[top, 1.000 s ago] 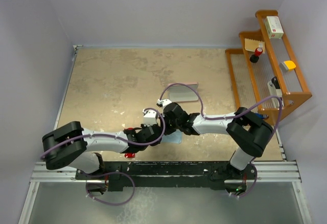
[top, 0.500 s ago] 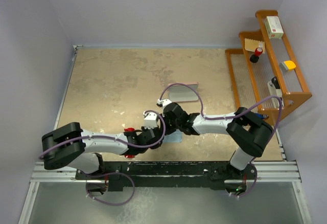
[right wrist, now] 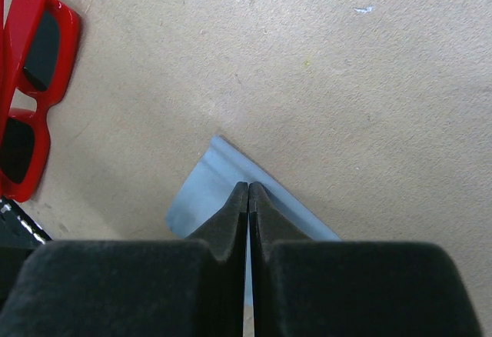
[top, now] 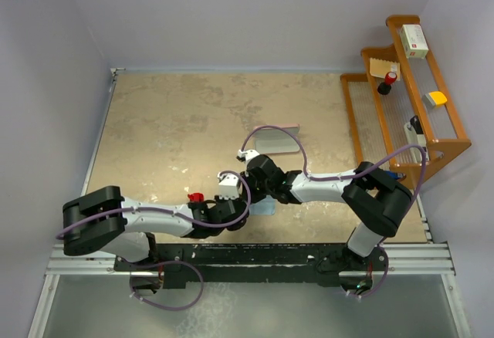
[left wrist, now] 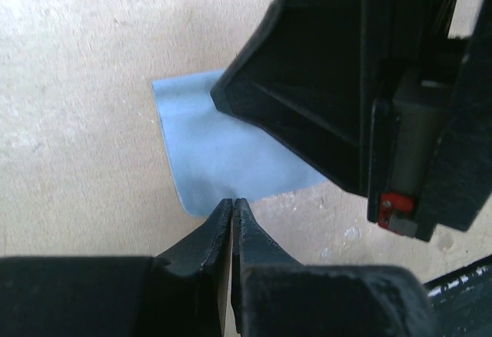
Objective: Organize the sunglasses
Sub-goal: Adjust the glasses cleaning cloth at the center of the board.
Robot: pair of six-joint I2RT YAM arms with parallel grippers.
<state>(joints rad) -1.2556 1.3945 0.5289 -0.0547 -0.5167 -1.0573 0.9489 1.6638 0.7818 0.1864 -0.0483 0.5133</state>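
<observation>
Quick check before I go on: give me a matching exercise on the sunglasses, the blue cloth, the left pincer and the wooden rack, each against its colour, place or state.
Things:
1. sunglasses
2. cloth
3. left pincer
4. wooden rack

Descriptions:
A. shut, tips at the cloth's edge
B. red, lying unheld on the table
C. at the table's right side, small items on its shelves
D. light blue, on the table

Pairs: 1-B, 2-D, 3-A, 4-C
</observation>
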